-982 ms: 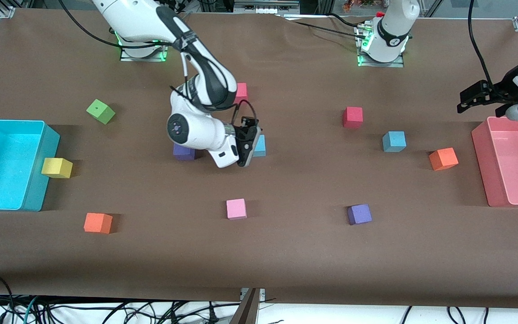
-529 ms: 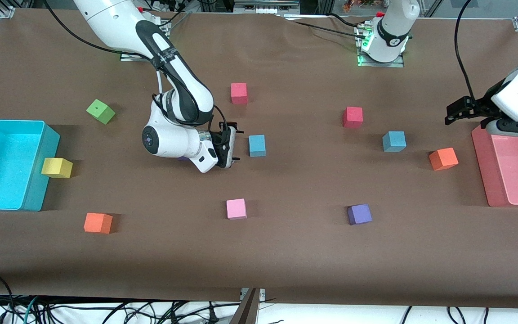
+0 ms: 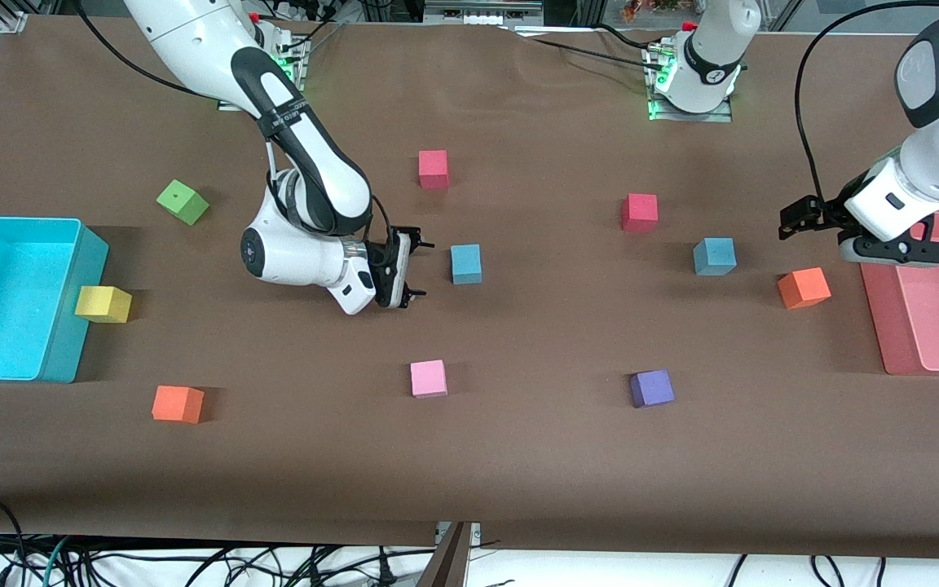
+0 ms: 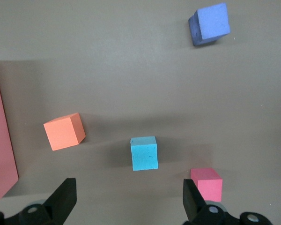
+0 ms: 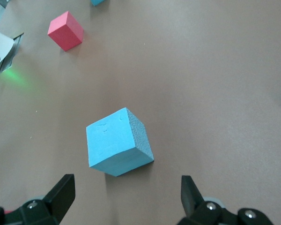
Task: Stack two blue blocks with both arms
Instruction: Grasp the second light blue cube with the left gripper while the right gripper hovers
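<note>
Sitting flat on the brown counter [image 3: 518, 456] are both blue blocks, well apart and not stacked. One blue block [image 3: 466, 263] is near the middle of the counter, and I'll use that one as the landmark. The second blue block [image 3: 715, 256] is off toward the left arm's end from it, at about the same depth.

The right tool [image 3: 414, 269] hangs low just beside the landmark block, on the side toward the right arm's end, with its fingers spread wide and holding nothing. In the right wrist view the block [image 5: 119, 142] sits just ahead of the two open fingertips [image 5: 61, 193], not touching them.

The left tool [image 3: 795, 222] is way out toward the left arm's end from the landmark, over the counter near the second blue block and an orange block [image 3: 804, 287], right by the pink bin [image 3: 877, 302]. Its fingers are spread too and empty. The left wrist view looks straight down on that second blue block [image 4: 144, 153], with the orange block [image 4: 64, 131], a red block [image 4: 206, 183] and a purple block [image 4: 210, 23] around it.

Other stuff relative to the landmark block: a pink block [image 3: 428, 378] nearer the camera and another red block [image 3: 434, 169] farther from it.
</note>
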{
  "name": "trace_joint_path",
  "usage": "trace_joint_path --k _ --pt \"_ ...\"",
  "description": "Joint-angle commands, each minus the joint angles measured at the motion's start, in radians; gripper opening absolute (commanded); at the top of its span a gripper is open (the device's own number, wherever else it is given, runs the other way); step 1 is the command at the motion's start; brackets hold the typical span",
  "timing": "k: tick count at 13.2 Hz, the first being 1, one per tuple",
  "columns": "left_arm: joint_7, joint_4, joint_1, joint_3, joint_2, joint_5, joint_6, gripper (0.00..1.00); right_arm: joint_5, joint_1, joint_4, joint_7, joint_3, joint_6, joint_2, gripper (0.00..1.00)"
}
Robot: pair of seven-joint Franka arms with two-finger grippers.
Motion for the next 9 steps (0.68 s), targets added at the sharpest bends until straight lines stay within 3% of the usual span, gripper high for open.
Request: trace_joint_path --k 1,3,5,9 --pt "0.003 -0.026 0.002 -0.002 0.009 -0.014 0.013 1.0 0.121 -0.006 -0.057 -0.117 0.014 0.033 -0.016 1.0" --pt "0.011 -0.041 0.002 -0.002 0.033 -0.022 0.021 1.0 0.202 0.004 -0.065 -0.198 0.017 0.088 0.007 1.0" --pt "0.004 -0.125 0.001 -0.004 0.039 -0.025 0.12 1.0 0.265 0.005 -0.072 -0.264 0.032 0.092 0.015 1.0" --pt "0.0 -0.276 -0.006 -0.006 0.046 -0.081 0.291 1.0 0.304 -0.006 -0.1 -0.387 0.032 0.08 0.02 1.0"
